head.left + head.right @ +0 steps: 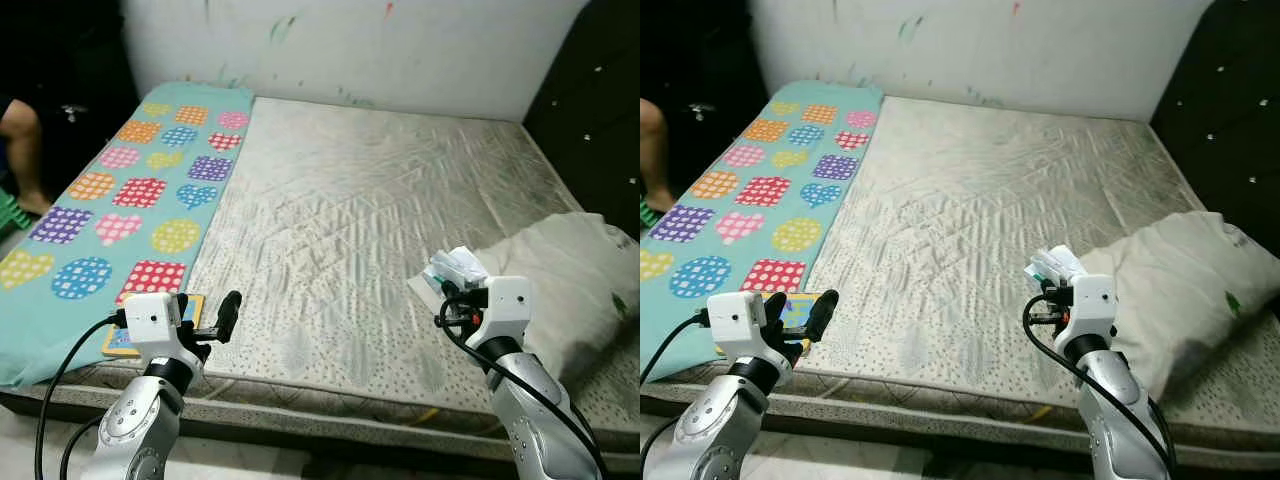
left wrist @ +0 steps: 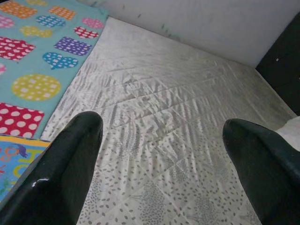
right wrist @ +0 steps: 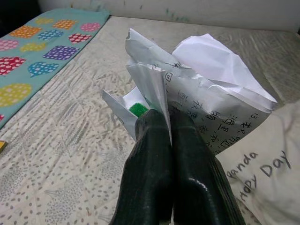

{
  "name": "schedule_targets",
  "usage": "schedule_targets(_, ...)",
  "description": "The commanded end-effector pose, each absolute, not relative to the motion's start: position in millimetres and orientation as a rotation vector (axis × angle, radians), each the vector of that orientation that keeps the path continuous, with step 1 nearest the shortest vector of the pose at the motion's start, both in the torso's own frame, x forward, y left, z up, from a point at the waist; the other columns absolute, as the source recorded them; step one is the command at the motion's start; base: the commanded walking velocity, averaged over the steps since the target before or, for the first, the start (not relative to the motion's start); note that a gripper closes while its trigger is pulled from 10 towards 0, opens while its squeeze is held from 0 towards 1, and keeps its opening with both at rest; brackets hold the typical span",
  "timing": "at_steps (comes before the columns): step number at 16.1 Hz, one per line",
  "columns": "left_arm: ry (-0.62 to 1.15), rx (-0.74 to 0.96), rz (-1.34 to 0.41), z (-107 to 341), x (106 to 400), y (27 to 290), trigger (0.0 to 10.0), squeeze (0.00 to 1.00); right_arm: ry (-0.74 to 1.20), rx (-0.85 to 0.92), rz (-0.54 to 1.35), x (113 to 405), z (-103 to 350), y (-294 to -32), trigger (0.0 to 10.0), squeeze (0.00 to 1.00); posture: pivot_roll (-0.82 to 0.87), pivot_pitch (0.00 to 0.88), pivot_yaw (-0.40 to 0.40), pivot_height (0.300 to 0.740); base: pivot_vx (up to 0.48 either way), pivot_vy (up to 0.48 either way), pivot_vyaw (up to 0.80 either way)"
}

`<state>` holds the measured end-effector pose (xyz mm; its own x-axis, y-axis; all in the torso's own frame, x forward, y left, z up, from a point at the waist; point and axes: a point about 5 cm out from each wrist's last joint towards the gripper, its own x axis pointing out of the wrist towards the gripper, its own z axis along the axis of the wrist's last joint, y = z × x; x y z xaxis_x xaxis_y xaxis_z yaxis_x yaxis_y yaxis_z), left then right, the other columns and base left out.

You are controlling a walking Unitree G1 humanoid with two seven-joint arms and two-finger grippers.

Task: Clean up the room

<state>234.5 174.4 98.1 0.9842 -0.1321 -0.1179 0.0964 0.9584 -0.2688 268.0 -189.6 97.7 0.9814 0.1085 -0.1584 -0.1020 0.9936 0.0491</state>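
Right end effector pinches crumpled paper above the mattress.

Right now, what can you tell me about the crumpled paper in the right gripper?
The crumpled paper is white and creased into several folded flaps, one printed with dark handwritten-style characters, with a small green patch tucked inside. The right gripper holds it with both black fingers shut on its lower edge, so it stands up above the fingertips. It is held over the near right part of the mattress, just beside the pillow. It does not touch the pillow.
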Motion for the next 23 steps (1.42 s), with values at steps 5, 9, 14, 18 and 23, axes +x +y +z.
schedule_targets(5, 0.14, -0.257, -0.13, 99.2, 234.8, 173.7, 10.0, 0.0, 0.159, 0.034, 0.099, 268.4, 98.2, -192.3, 10.0, 0.0, -0.04, 0.016, -0.034, 0.74, 0.277, 0.0, 0.0)
schedule_targets(9, 0.139, -0.258, -0.131, 99.4, 235.3, 173.4, 10.0, 0.0, 0.158, 0.031, 0.1, 268.7, 98.4, -192.3, 10.0, 0.0, -0.05, 0.016, -0.034, 0.74, 0.277, 0.0, 0.0)
schedule_targets(14, 0.142, -0.256, -0.131, 98.9, 235.8, 173.2, 10.0, 0.0, 0.158, 0.029, 0.097, 268.5, 98.4, -193.1, 10.0, 0.0, -0.05, 0.015, -0.033, 0.74, 0.278, 0.0, 0.0)
schedule_targets(18, 0.153, -0.259, -0.115, 97.1, 236.6, 173.5, 10.0, 0.0, 0.159, 0.026, 0.095, 268.1, 97.9, -194.1, 10.0, 0.0, -0.05, 0.015, -0.033, 0.74, 0.068, 0.0, 0.0)
schedule_targets(23, 0.155, -0.272, -0.107, 96.5, 236.6, 173.8, 10.0, 0.0, 0.16, 0.025, 0.098, 268.0, 97.4, -194.0, 10.0, 0.0, -0.05, 0.018, -0.036, 0.74, 0.0, 0.0, 0.0)
